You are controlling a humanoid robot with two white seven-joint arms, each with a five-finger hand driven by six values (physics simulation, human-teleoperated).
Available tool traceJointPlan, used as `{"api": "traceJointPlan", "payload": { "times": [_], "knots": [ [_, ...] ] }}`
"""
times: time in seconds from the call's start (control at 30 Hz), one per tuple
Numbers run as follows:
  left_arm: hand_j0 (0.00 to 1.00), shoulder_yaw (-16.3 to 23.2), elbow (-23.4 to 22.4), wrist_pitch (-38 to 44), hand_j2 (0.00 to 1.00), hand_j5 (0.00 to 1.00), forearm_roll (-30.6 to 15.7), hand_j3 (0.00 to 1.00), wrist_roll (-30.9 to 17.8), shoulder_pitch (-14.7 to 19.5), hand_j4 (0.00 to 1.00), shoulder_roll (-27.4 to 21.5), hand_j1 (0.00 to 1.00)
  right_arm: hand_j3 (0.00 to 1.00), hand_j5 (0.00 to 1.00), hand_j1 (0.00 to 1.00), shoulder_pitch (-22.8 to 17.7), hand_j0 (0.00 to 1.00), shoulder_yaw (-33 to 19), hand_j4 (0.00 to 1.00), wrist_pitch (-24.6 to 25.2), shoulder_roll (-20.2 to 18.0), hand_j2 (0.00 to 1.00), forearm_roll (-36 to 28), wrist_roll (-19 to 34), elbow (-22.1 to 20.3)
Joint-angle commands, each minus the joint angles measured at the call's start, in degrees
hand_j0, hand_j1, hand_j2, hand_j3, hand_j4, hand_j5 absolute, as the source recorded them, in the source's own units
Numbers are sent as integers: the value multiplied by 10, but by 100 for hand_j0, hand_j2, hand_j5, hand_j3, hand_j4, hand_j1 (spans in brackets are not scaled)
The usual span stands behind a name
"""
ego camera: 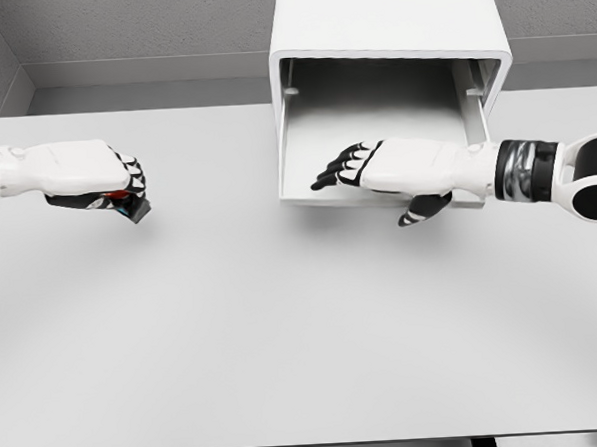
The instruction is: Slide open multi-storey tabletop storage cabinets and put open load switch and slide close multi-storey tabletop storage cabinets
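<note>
A white tabletop storage cabinet (388,19) stands at the back of the table, right of the middle. Its drawer (299,133) is slid out toward me and looks empty. My right hand (361,170) reaches in from the right over the drawer's front part, fingers stretched and holding nothing. My left hand (116,183) hovers over the table's left side, well away from the cabinet. It is curled around a small dark load switch (132,204) with a red part, which pokes out below the fingers.
The white table (304,323) spreads wide in front of the cabinet. Its front edge (310,446) runs along the bottom. A grey wall rises behind the cabinet.
</note>
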State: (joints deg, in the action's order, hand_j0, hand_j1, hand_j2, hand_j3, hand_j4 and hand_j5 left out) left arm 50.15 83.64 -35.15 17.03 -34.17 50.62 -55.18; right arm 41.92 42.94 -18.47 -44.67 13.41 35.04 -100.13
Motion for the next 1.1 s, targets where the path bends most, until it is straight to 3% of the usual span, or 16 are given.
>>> {"api": "traceJointPlan", "payload": {
  "times": [0.0,0.17,0.27,0.73,1.07],
  "knots": [
    [35,-1,6,2,35,35,-4,35,1,0,35,-8,35,100,100,100,-1,100,0,100,-1,-2,100,-2,0,-1],
    [35,-1,20,2,35,35,-8,35,1,-1,35,-18,35,100,100,100,-11,100,-1,100,-12,-2,100,-2,0,-1],
    [35,-1,24,2,35,35,-8,35,1,-1,35,-23,35,100,100,100,-33,100,-36,100,-52,-22,100,-3,0,-4],
    [35,-1,28,2,35,35,-16,35,2,-1,35,-26,35,100,100,100,-40,100,-45,100,-158,-25,100,-7,0,-6],
    [35,-1,36,2,35,35,-17,35,2,-1,35,-26,35,100,100,100,-50,100,-46,100,-165,-38,100,-8,0,-6]
  ]
}}
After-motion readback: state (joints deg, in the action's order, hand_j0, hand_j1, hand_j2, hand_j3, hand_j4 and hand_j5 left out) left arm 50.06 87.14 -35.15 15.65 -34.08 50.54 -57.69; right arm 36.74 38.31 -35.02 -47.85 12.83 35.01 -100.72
